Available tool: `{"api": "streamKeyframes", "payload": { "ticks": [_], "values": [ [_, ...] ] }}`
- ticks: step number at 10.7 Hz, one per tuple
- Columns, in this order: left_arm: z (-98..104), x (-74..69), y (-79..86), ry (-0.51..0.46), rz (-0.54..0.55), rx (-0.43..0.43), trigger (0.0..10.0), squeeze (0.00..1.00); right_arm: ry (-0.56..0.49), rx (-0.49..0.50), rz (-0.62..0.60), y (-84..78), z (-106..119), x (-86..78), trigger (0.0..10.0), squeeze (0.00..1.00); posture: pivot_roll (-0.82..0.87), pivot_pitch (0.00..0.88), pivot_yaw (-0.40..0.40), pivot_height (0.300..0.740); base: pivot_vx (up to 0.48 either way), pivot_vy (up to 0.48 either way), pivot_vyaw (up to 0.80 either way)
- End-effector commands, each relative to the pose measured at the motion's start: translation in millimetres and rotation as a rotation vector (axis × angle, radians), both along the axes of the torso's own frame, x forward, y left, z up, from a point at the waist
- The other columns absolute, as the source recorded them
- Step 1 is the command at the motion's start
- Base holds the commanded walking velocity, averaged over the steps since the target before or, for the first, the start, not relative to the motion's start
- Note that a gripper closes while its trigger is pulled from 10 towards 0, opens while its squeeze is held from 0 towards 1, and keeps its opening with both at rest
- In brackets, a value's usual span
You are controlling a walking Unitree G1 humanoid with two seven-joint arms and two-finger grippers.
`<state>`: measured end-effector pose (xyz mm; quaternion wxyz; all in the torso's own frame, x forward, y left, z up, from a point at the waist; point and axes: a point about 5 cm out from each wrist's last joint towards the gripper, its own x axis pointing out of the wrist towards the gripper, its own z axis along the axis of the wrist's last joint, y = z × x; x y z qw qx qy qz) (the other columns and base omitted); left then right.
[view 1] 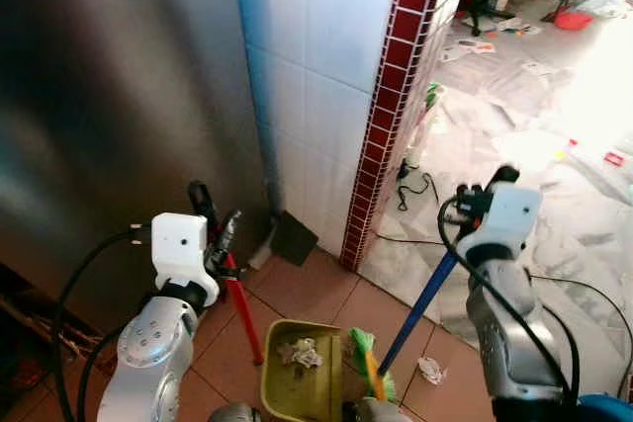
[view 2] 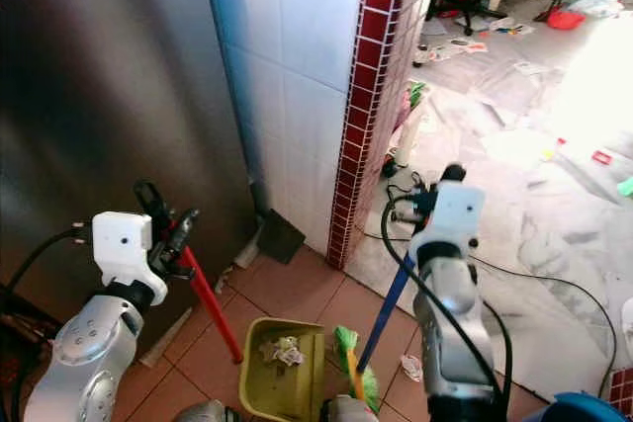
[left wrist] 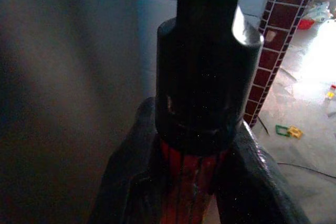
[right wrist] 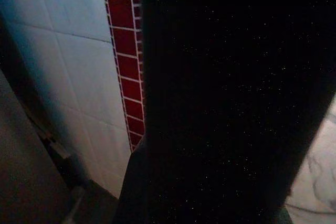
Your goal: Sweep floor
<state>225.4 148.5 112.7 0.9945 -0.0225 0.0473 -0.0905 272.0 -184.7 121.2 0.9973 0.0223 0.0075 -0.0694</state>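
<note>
Terracotta floor tiles (view 1: 326, 289) cover the ground at the robot's feet, beside a white tiled wall (view 1: 316, 66) that ends in a corner strip of dark red tiles (view 1: 391, 96). On this floor stands a yellow-green dustpan (view 1: 302, 378) with some crumpled paper scraps (view 1: 300, 352) lying inside it. From the dustpan a red handle (view 1: 242, 313) rises at a slant towards the left gripper (view 1: 220, 227), whose two black fingers are clamped on it just under its black end cap (left wrist: 207, 85). Just to the right of the dustpan is the green head of a broom (view 1: 368, 358), and its blue handle (view 1: 423, 303) goes up to the right gripper (view 1: 475, 207). Its wrist view is about half blocked by a black shape, so I cannot tell how its fingers stand on the handle. One white scrap (view 1: 429, 370) lies on the tiles right of the broom. On the left is a big grey metal surface (view 1: 109, 96). Further right, a pale marbled floor (view 1: 554, 175) begins, with black cables (view 1: 415, 190) and scattered litter on it.
</note>
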Motion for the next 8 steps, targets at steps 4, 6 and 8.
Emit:
{"api": "streamKeyframes", "payload": {
  "ticks": [4, 6, 8],
  "values": [
    [13.7, 2.2, -4.1, -0.061, -0.014, -0.012, 10.0, 0.00, -0.013, -0.014, 0.012, -0.8, 4.6, 5.1, 10.0, 0.00, -0.04, 0.006, -0.001, 0.740, -0.288, 0.000, 0.00],
    [13.5, 2.2, -4.5, -0.061, -0.015, -0.011, 10.0, 0.00, -0.009, -0.016, 0.016, -1.1, 3.8, 5.5, 10.0, 0.00, -0.04, 0.006, -0.003, 0.740, -0.296, 0.000, 0.00],
    [13.7, 2.7, -4.8, -0.062, -0.016, -0.013, 10.0, 0.00, -0.011, -0.021, 0.014, -2.4, 4.5, 6.3, 10.0, 0.00, -0.04, 0.007, -0.003, 0.740, -0.289, 0.000, 0.00]
  ]
}}
